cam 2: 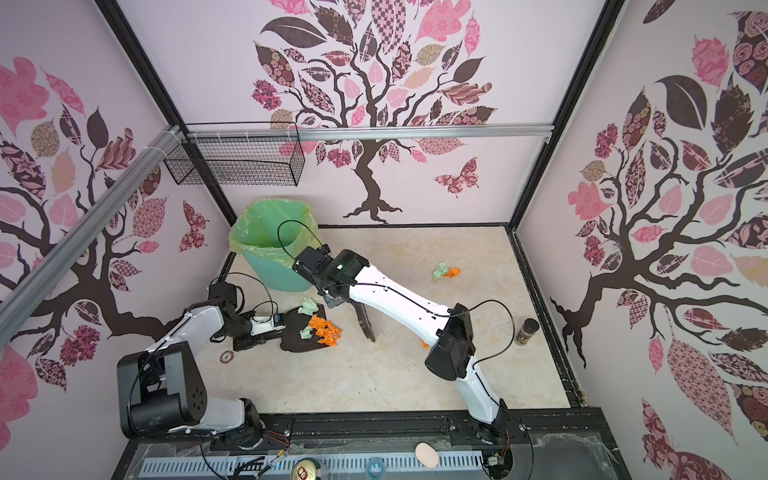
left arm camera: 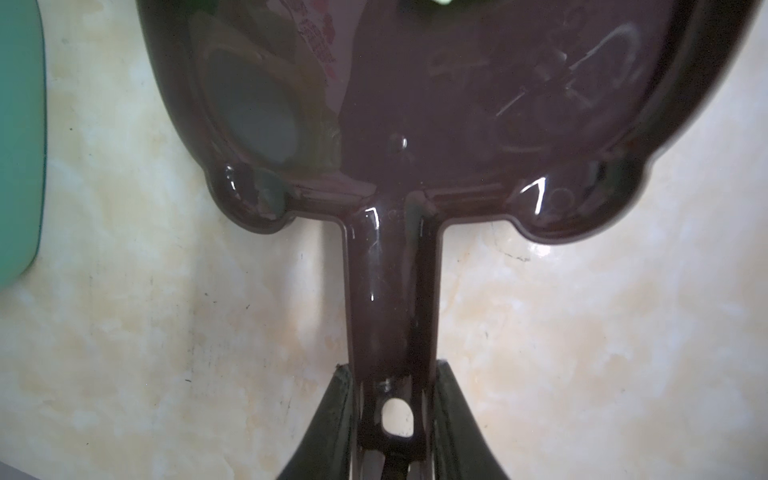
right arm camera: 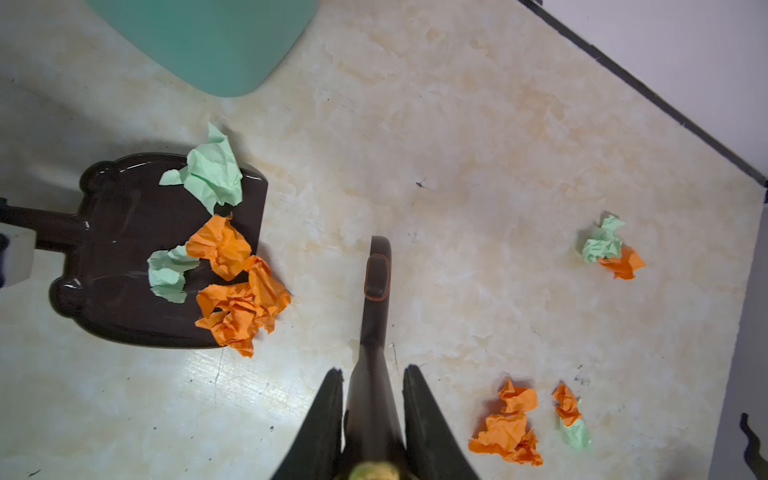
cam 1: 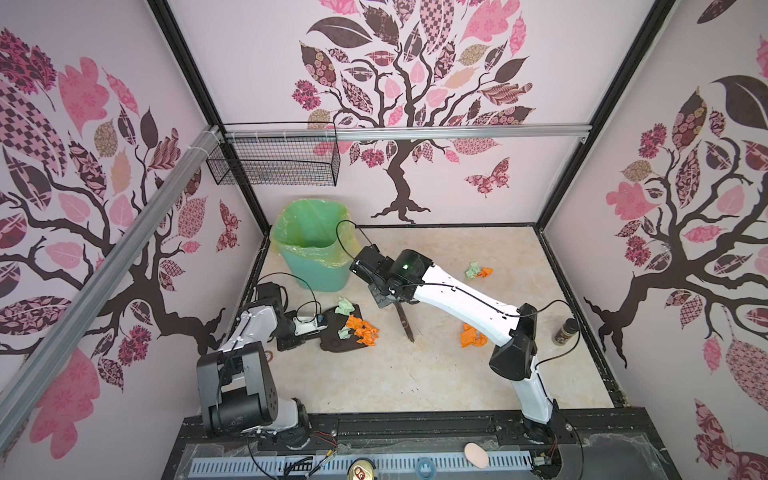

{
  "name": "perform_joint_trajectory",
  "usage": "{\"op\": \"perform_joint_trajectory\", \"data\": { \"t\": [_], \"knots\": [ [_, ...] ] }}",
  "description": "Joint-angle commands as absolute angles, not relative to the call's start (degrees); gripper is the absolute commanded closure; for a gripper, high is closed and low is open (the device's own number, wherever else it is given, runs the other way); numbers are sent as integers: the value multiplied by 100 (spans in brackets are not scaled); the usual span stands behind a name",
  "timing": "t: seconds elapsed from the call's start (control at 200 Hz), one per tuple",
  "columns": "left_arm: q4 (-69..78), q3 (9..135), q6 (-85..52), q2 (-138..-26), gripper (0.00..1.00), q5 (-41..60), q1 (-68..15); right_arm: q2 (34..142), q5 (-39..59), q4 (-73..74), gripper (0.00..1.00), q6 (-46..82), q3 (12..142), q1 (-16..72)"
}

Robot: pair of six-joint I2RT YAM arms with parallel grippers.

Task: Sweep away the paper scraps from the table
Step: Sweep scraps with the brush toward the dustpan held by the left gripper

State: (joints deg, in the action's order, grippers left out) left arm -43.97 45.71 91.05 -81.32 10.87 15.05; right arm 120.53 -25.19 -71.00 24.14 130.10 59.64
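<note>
Green bin standing behind your dustpan, left gripper clamping its handle, right gripper pinching a brush beside it, crumpled orange and green paper scraps piling on its lip, others lying to its right.

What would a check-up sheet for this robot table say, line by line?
Surface: beige table, a few dark specks, no spill seen.
Job's things: paper scraps, orange and green; one heap at the front lip of the dustpan, two smaller groups loose on the table.
Clutter: jar near the right wall; small ring by the left arm; can on the front rail.
Grippers: left gripper shut on the dustpan handle; right gripper shut on a dark brush.
Cables: black cable loops from the right wrist across the green bin.
Surroundings: walls with tree pictures; wire basket hung in the back-left corner.
</note>
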Motion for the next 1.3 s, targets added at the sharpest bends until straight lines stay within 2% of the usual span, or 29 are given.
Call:
{"op": "perform_joint_trajectory", "data": {
  "t": [0.0,0.235,0.555,1.04,1.295],
  "knots": [
    [-4398,4517,9071,-8170,94,1178,1471,12287,-2263,-7006,100,2891,13400,6088],
    [-4385,4525,9070,-8124,94,1179,1477,12880,-1801,-6919,100,2953,14342,6261],
    [-4441,4611,9052,-8052,93,1222,1469,12641,-1441,-6060,100,3019,14190,6293],
    [-4472,4596,9061,-7972,93,1248,1467,12014,-2385,-6437,100,2742,13977,6284],
    [-4421,4600,8984,-7906,94,1320,1475,11759,-2797,-6514,100,2383,13825,5967]
  ]
}}
